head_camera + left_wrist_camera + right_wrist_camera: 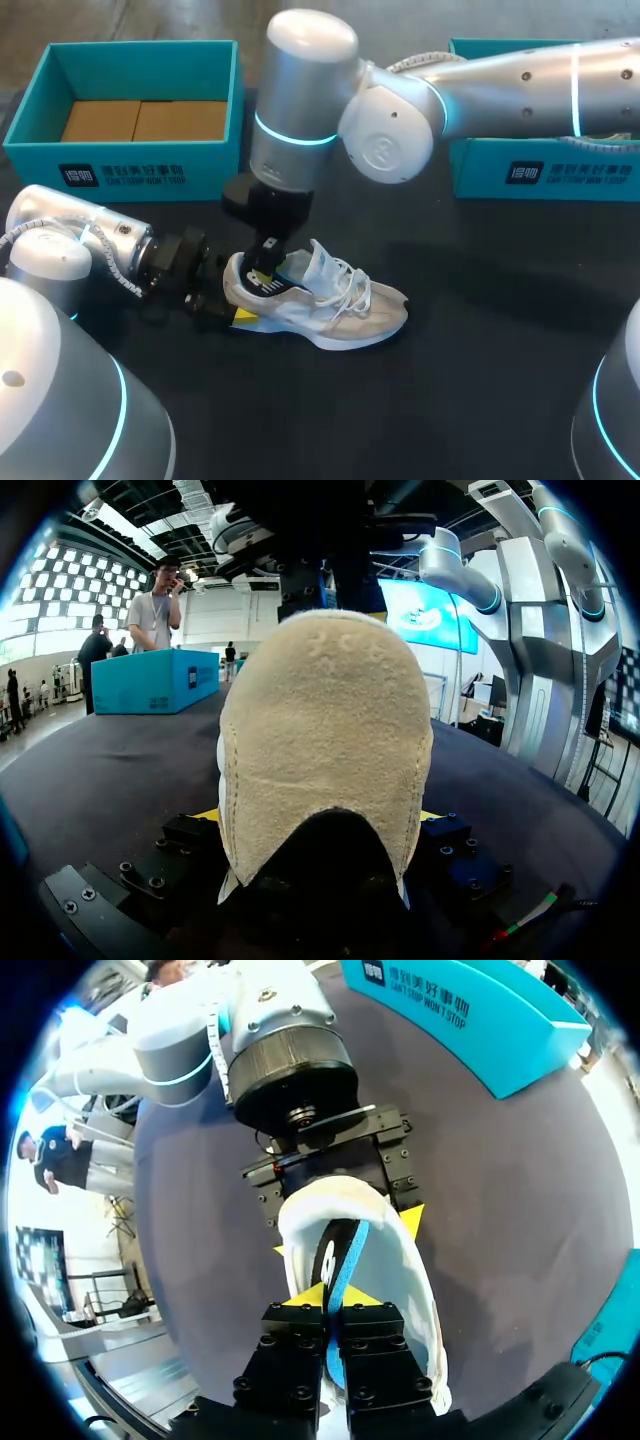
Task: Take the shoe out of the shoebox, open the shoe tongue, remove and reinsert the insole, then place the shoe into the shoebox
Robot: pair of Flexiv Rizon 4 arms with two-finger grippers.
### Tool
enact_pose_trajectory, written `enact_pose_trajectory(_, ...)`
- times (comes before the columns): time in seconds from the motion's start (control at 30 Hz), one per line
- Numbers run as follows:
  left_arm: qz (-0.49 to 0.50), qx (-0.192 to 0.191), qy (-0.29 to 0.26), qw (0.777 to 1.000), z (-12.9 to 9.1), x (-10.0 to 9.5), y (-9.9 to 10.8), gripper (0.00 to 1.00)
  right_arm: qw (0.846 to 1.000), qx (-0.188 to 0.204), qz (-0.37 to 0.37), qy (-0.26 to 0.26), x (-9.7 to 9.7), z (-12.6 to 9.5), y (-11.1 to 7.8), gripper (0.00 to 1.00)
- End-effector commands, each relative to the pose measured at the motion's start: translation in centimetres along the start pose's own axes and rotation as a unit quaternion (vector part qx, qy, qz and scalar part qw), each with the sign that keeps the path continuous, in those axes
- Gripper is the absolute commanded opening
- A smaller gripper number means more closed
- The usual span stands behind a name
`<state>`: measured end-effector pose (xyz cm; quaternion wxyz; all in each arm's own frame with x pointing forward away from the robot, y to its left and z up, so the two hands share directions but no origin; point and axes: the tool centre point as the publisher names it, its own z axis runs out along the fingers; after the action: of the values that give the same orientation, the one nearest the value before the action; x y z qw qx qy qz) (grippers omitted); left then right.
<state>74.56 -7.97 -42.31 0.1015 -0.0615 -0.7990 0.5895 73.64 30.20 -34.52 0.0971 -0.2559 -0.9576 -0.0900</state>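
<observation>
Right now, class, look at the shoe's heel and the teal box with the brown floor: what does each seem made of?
Shoe heel: probably beige suede, matte and nappy, with stitched edges. Teal box: likely cardboard, smooth printed outside, bare brown floor inside.

1. It was a robot lab bench: left arm (60,250) and right arm (520,75), grey with glowing rings, over a dark table (480,390).
2. A teal shoebox (130,160) and second box (570,170) stood behind.
</observation>
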Motion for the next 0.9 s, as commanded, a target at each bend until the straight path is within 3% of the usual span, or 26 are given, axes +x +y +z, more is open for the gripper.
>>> enact_pose_trajectory(0.03,0.000,-0.001,-0.001,1.000,0.1,-0.1,0.2,0.00,1.000,-0.011,-0.004,-0.002,0.1,-0.3,-0.4,0.00)
enact_pose_trajectory(0.5,0.000,-0.001,-0.001,1.000,0.1,-0.1,0.2,0.00,0.994,-0.096,-0.040,-0.034,0.3,-3.0,0.0,0.00)
enact_pose_trajectory(0.9,0.000,-0.001,-0.001,1.000,0.1,-0.1,0.2,0.00,0.965,-0.233,-0.091,-0.081,0.7,-6.9,0.7,0.00)
